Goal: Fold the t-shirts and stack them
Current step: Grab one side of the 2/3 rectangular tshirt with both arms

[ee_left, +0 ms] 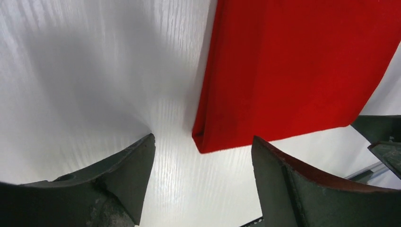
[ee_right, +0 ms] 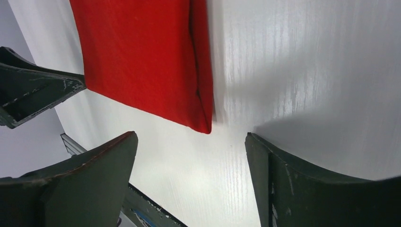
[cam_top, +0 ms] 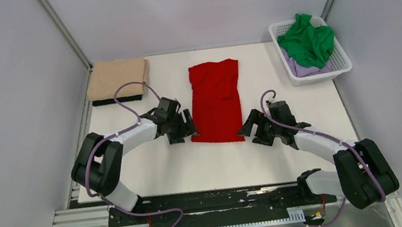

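A bright red t-shirt (cam_top: 216, 101) lies on the white table as a long narrow strip with its sides folded in. Its near left corner (ee_left: 205, 141) shows in the left wrist view and its near right corner (ee_right: 202, 124) in the right wrist view. My left gripper (cam_top: 188, 128) stands open just left of the near left corner, nothing between its fingers. Just right of the near right corner, my right gripper (cam_top: 249, 129) is open and empty too. A folded tan-beige t-shirt (cam_top: 117, 79) lies at the far left. Green (cam_top: 307, 39) and pale lilac (cam_top: 298, 68) t-shirts sit crumpled in the basket.
The white lattice basket (cam_top: 342, 61) stands at the far right corner. A dark pad (cam_top: 116, 100) shows under the tan shirt's near edge. Grey walls close in the table on three sides. The arms' black base rail (cam_top: 222, 201) runs along the near edge.
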Available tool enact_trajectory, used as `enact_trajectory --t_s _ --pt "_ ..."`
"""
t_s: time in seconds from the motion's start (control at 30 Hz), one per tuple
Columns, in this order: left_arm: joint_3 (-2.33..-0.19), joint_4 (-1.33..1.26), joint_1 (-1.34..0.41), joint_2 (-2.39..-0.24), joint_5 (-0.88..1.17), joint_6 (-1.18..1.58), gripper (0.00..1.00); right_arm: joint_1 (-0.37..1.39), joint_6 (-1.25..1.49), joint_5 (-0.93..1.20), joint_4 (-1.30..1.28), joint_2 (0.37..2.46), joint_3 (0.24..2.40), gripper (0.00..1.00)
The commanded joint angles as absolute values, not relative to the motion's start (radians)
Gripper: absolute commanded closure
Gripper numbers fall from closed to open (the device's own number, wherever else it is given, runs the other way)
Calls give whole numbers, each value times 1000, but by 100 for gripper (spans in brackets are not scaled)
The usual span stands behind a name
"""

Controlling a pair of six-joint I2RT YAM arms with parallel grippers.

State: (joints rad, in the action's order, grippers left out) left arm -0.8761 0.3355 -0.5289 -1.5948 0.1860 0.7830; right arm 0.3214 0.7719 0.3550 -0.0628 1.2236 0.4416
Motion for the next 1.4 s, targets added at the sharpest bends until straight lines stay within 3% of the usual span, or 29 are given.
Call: enact_trajectory --t_s 0.0,0.23,0.47,0.87,1.03,1.1,1.2,1.37 --pt "-864 243 -539 -1662 200 827 26 340 800 332 30 1240 449 18" --pt "-841 209 -545 -1715 239 848 57 376 822 318 77 1374 463 42" --pt "-824 290 -573 -1700 166 844 59 396 841 283 67 1405 468 59" --pt "-757 339 -581 -1631 103 845 58 402 837 248 12 1337 419 65" --pt "-765 321 -608 -1666 138 859 60 410 840 275 36 1356 422 72" --pt "-766 325 -624 -1671 131 866 68 415 841 273 42 1360 421 81" --pt "-754 306 -633 -1676 124 876 98 418 840 283 64 1356 410 98" --pt "-733 303 -646 -1620 116 867 100 422 816 379 17 1295 387 100"
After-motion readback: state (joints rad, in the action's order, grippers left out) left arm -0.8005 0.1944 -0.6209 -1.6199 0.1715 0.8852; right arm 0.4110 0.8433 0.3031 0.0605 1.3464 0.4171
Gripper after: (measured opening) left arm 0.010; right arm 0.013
